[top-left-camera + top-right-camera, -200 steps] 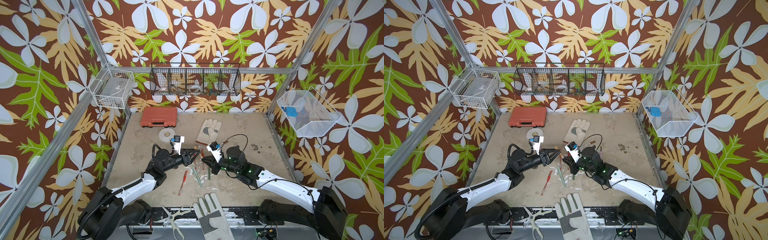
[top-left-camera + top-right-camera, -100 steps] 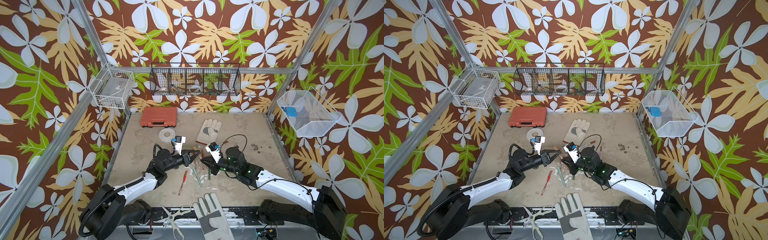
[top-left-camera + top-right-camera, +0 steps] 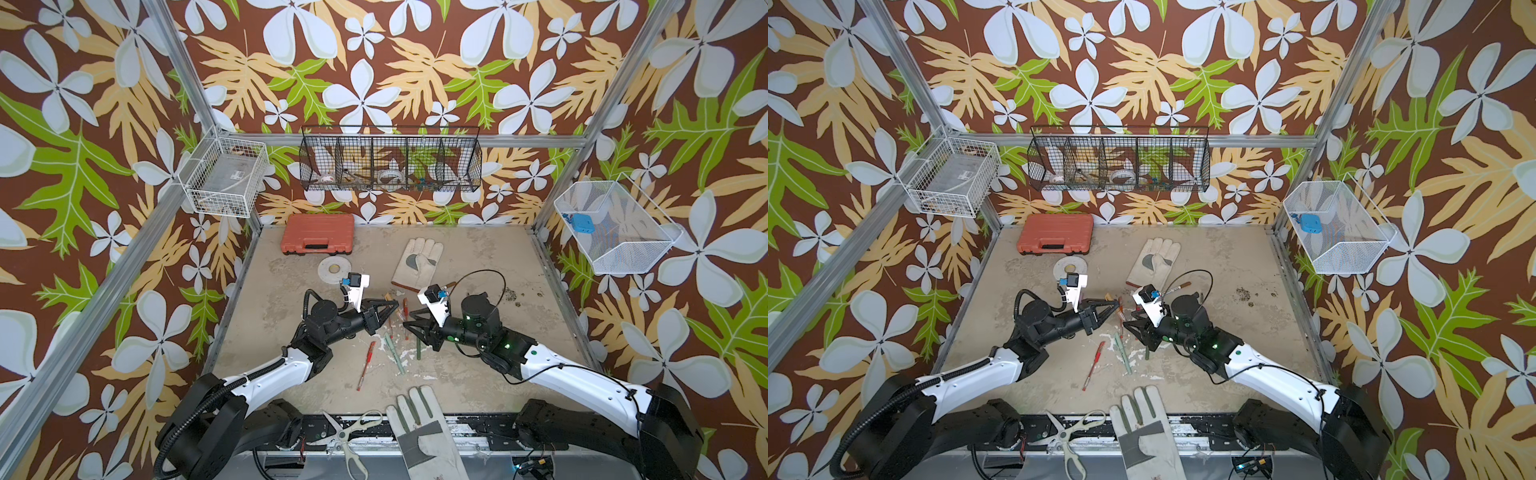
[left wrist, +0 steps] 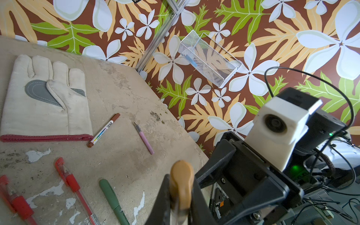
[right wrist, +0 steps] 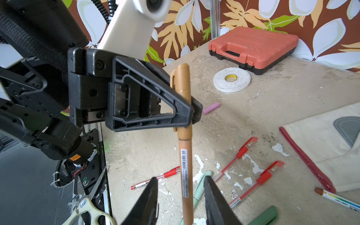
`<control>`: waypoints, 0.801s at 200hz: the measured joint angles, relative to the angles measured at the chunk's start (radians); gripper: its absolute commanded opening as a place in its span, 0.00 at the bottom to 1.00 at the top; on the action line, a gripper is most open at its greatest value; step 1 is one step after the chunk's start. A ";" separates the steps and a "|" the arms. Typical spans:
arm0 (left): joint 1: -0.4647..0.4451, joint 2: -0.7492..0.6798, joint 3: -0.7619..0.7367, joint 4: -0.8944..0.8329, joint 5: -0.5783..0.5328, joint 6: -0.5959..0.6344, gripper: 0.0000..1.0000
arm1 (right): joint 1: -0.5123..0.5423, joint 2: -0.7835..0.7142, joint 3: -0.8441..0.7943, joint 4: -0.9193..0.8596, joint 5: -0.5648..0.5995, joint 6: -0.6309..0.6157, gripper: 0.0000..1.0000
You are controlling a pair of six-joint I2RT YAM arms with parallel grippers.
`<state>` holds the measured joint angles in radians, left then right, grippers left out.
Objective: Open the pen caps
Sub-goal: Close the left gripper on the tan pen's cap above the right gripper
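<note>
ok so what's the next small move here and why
Probably close the right end effector on the barrel of the gold pen. Its jaws stand open either side of the barrel, while the left end effector is shut on the cap, which is still on. Both ends likely need a grip before pulling apart.

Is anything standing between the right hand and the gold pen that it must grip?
Nothing visible does. The gold pen hangs between the open fingers of the right hand, while the left hand is shut on the gold cap.
</note>
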<state>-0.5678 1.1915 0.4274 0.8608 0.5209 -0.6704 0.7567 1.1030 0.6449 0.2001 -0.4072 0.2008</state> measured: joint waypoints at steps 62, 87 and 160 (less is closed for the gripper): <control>-0.012 0.026 -0.008 0.062 0.056 -0.002 0.00 | -0.043 0.027 -0.008 0.024 -0.155 0.005 0.37; -0.026 0.031 -0.007 0.079 0.082 -0.001 0.00 | -0.045 0.064 0.003 0.024 -0.199 0.010 0.35; -0.035 0.052 -0.006 0.161 0.140 -0.016 0.00 | -0.056 0.106 0.008 0.062 -0.304 0.035 0.14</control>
<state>-0.6029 1.2434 0.4210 1.0222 0.6605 -0.6868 0.7006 1.2091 0.6525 0.2623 -0.7109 0.2363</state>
